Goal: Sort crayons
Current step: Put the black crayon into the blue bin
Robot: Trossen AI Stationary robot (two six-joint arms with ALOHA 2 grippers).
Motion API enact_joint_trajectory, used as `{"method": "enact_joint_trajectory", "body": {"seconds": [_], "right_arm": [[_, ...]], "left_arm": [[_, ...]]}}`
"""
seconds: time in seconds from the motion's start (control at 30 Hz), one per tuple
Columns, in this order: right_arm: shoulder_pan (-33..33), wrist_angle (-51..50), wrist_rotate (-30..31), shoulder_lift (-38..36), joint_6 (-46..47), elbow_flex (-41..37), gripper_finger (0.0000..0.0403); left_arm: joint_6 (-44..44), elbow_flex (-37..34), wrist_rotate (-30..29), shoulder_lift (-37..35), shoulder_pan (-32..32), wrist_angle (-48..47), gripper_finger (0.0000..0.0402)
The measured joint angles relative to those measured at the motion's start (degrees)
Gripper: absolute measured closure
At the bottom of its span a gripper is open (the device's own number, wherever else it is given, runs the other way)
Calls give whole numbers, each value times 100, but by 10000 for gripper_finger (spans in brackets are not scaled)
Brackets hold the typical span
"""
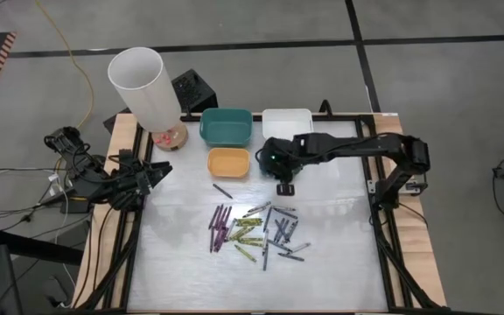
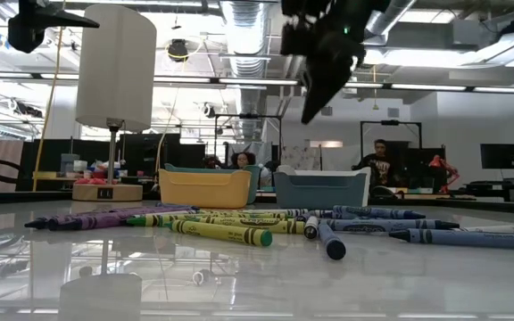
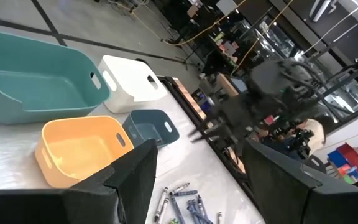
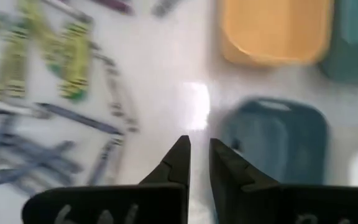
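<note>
The crayons [image 1: 252, 229] lie in a loose pile on the white table's near middle, dark purple at the left, yellow-green in the middle, blue and grey at the right; the low view shows them lying flat [image 2: 239, 227]. My right gripper [image 1: 285, 187] hangs well above the table between the pile and a slate-blue bin [image 4: 272, 143]. It points down, and its fingertips [image 4: 199, 149] stand a narrow gap apart with nothing between them. My left gripper [image 3: 197, 168] waits at the table's left edge [image 1: 158, 171], half open and empty.
Four small bins stand at the far middle: teal [image 1: 226, 125], white [image 1: 287, 121], yellow-orange [image 1: 229, 163] and the slate-blue one, mostly hidden under my right arm in the high view. A white cylinder lamp [image 1: 147, 92] stands at the far left. People sit in the room behind.
</note>
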Motion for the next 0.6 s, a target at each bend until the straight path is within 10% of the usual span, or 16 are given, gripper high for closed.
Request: {"method": "enact_joint_trajectory", "body": {"seconds": [0.6], "right_arm": [[550, 1326, -148, 17, -140, -187, 349]], "left_arm": [[0, 0, 18, 0, 2, -120, 176]]}}
